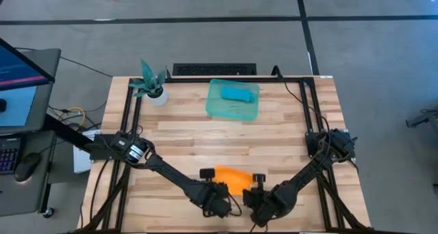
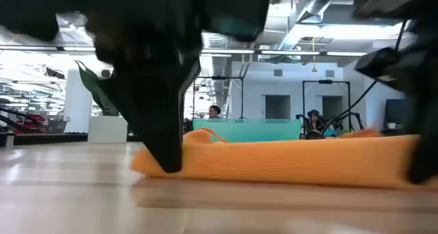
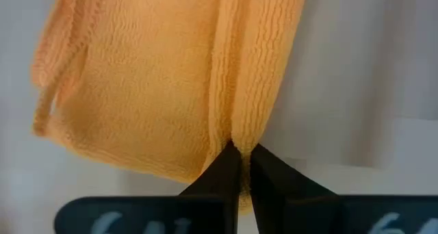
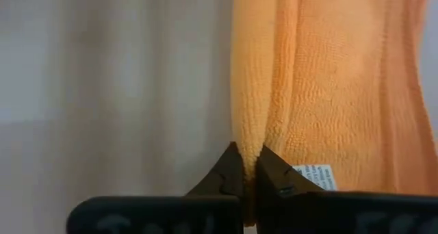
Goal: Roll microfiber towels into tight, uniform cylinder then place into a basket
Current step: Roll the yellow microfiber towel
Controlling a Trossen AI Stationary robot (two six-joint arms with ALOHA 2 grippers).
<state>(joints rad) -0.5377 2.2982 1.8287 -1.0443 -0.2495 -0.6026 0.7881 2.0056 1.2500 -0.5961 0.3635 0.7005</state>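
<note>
Left end effector (image 3: 239,167) and right end effector (image 4: 248,167) each pinched an edge of your folded bright orange microfiber towel (image 1: 231,178) at the wooden table's (image 1: 205,135) bottom centre; you needed even tension for a tight roll.

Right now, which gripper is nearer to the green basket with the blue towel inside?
Neither clearly. Both are far from the basket, at the table's near edge: left gripper pinches the orange towel at one end, right gripper at the other.
</note>
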